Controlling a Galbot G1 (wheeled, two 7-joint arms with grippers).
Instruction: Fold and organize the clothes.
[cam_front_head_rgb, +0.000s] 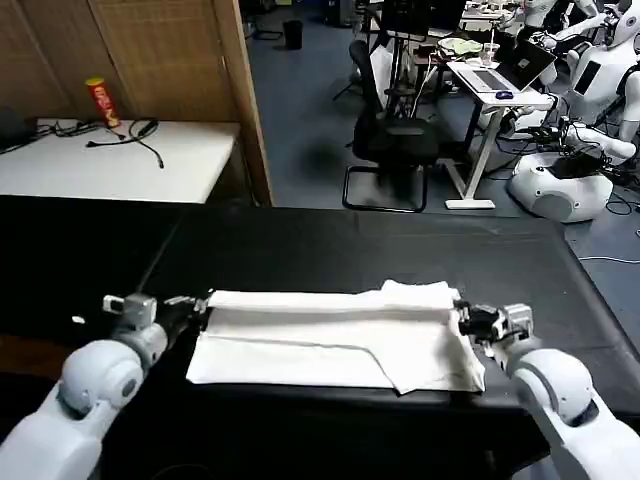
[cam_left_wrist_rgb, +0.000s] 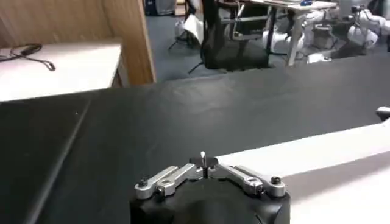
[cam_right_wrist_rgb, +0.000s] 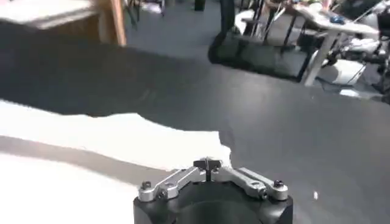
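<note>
Black cloth covers the tabletop (cam_front_head_rgb: 300, 250), and near its front edge a white T-shirt (cam_front_head_rgb: 330, 335) is laid out, folded into a long band. Its left end is met by the left gripper (cam_front_head_rgb: 200, 303), its right end by the right gripper (cam_front_head_rgb: 462, 318); whether either is pinching the fabric cannot be told. Beyond the far edge, an office chair (cam_front_head_rgb: 390, 140) is seen.
</note>
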